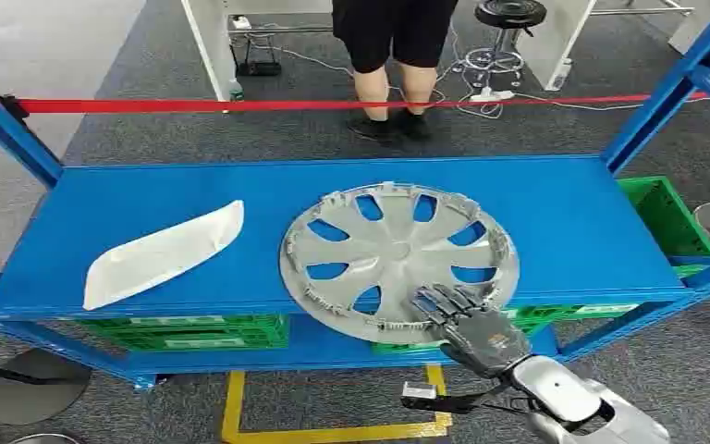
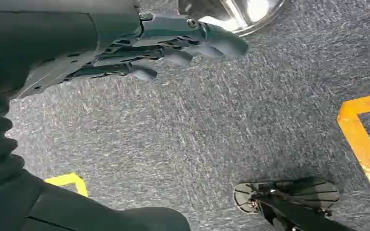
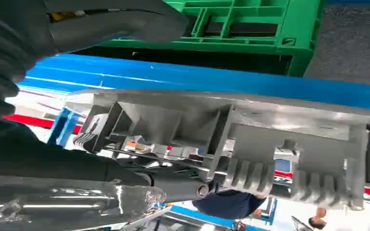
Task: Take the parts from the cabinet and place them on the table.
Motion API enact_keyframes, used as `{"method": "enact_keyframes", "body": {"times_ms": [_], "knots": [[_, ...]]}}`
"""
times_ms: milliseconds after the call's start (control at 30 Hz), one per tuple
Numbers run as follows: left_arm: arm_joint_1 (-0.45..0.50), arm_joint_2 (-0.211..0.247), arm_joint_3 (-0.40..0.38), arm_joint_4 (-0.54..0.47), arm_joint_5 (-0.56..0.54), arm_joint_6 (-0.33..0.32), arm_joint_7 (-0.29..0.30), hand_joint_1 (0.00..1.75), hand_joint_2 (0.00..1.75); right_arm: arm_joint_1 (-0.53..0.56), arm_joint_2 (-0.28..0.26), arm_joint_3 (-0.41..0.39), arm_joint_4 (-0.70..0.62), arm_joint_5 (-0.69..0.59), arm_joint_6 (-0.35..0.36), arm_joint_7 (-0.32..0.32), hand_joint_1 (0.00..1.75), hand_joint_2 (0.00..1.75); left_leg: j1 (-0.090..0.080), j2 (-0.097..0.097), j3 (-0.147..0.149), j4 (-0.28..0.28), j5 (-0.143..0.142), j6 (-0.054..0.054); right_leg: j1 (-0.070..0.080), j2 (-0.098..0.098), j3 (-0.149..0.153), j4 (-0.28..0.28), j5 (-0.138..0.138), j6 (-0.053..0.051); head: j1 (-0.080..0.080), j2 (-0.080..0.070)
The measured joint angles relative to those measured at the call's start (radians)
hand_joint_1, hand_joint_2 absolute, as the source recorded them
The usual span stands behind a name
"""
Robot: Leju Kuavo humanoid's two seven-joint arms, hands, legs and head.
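1. The wheel cover [image 1: 398, 259] lies flat on the blue shelf [image 1: 564, 213], right of centre, its near rim hanging over the shelf's front edge.
2. The right hand [image 1: 462, 319] is at that overhanging rim. Its fingers [image 1: 439, 301] lie on top of the cover. In the right wrist view the rim's ribbed clips [image 3: 250, 175] sit right at the hand [image 3: 53, 144], with the thumb on the other side of the rim. Judged: gripping the rim, though I cannot tell how firm the pinch is.
3. The left hand [image 2: 139, 48] hangs over the carpet, fingers loosely apart, holding nothing.
4. A white curved part [image 1: 162, 254] lies at the shelf's left front, untouched. Green crates [image 1: 194, 328] sit on the level below.
5. A person [image 1: 393, 55] stands beyond the red tape, well apart from the shelf.
6. Step in hand, judged: secure the cover and draw it off. Advice: seat the thumb fully under the rim before lifting, pull toward the front edge, and keep the cover level so its far side does not drag on the shelf.
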Motion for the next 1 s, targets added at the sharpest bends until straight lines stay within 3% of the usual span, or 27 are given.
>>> {"method": "enact_keyframes", "body": {"times_ms": [567,1000], "knots": [[-0.003,-0.016,0.008,-0.03,-0.005,-0.042,-0.006,0.0,1.75,-0.006,0.011,0.003,0.0,0.018,-0.032,0.003,1.75,1.75,0.0,0.0,0.001,0.0,0.0,0.0,0.0,0.0,0.001,0.0,0.0,0.0,0.0,0.0],[-0.004,-0.018,0.015,-0.038,-0.011,-0.046,-0.027,0.0,1.75,0.051,0.012,-0.005,-0.101,0.029,-0.1,-0.01,1.75,1.75,0.0,0.0,0.001,0.0,0.0,0.0,0.0,0.0,0.0,0.0,0.0,0.0,0.0,0.0]]}}
